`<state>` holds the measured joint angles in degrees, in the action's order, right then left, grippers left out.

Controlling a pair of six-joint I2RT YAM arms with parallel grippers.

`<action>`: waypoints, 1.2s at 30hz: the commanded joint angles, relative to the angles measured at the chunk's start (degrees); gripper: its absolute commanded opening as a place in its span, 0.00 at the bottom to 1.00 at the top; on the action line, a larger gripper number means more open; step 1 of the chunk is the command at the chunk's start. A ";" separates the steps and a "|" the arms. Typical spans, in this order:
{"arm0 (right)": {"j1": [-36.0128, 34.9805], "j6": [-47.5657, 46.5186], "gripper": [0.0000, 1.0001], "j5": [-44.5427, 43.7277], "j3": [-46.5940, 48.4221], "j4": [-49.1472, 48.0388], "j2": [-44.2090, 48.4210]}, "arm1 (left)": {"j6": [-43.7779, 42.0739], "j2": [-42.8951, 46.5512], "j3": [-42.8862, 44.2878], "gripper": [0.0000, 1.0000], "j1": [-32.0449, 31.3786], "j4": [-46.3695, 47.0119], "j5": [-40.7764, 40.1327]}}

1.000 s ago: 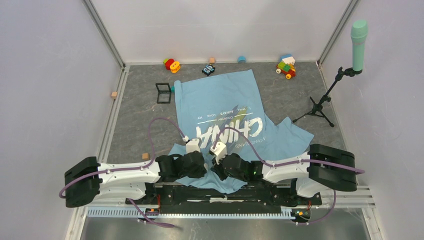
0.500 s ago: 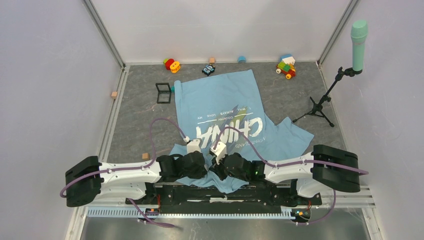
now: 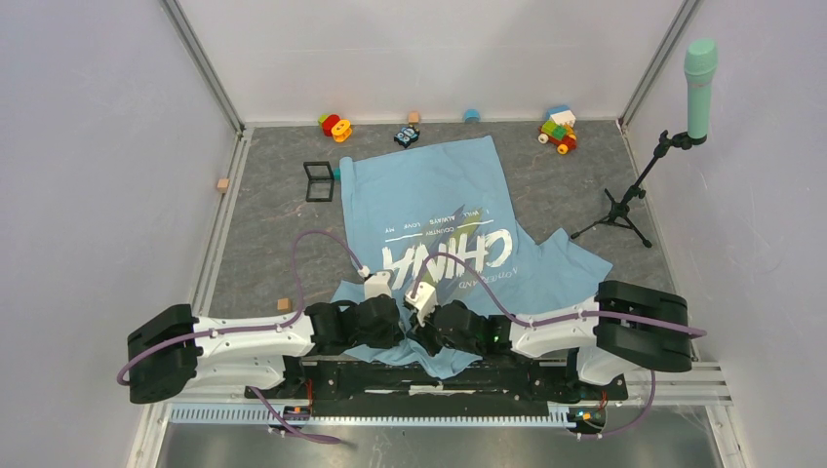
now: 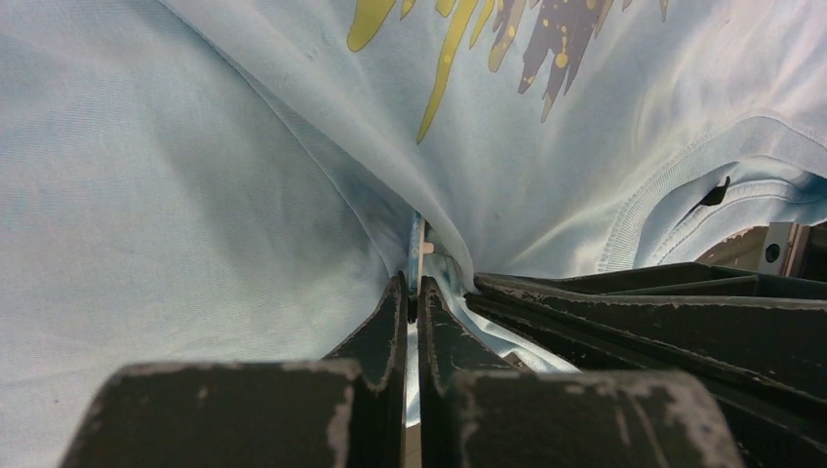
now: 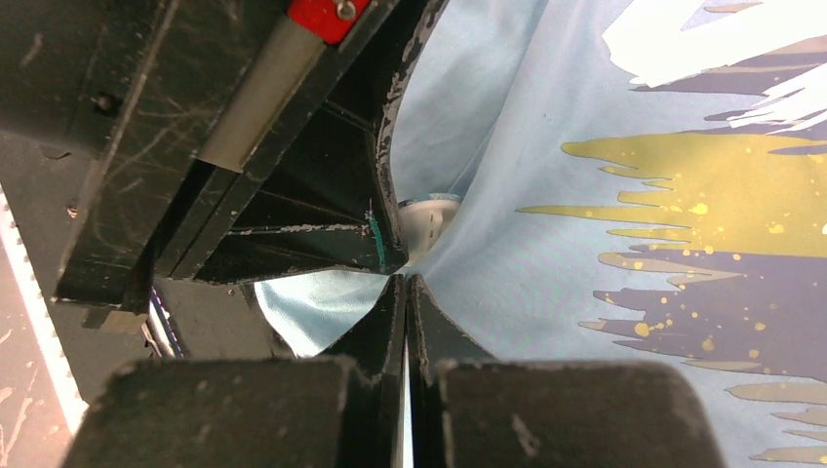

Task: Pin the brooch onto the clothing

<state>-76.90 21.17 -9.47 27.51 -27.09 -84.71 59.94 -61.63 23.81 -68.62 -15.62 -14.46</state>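
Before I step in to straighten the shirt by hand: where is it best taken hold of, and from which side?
Take the T-shirt by the rumpled sleeve on the right arm's side, coming down from above: its raised folds give cloth to pinch, whereas the far hem lies flat. The left gripper and right gripper crowd the collar end.

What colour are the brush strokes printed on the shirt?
Yellow-green and dark grey brush strokes on the shirt; clearest in right wrist view.

The grey table (image 3: 273,229) carried a light blue T-shirt (image 3: 439,200), a black frame box (image 3: 318,181) just beside it, toy blocks (image 3: 558,131) along the far edge, a microphone stand (image 3: 624,210) at right and a wooden cube (image 3: 223,184) at left.
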 commanded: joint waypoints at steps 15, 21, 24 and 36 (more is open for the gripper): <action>-0.58 0.36 0.00 4.94 -0.13 -6.76 -5.06 | 2.27 1.99 -3.19 0.02 -0.34 6.62 0.13; -0.68 0.11 0.00 7.43 -0.27 -8.47 -6.49 | 2.38 2.80 -4.38 0.02 -0.24 8.84 0.73; -0.65 0.06 0.00 8.99 -0.08 -8.99 -7.45 | 2.20 2.91 -4.73 0.02 -0.21 9.78 1.09; -0.62 -1.29 0.00 13.60 -0.91 -10.60 -7.76 | -1.41 5.88 -10.20 0.02 -0.22 20.11 3.43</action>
<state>-76.38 19.90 -3.95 27.18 -33.36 -91.24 59.75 -56.07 15.62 -68.60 -5.85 -14.22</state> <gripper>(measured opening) 0.004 0.045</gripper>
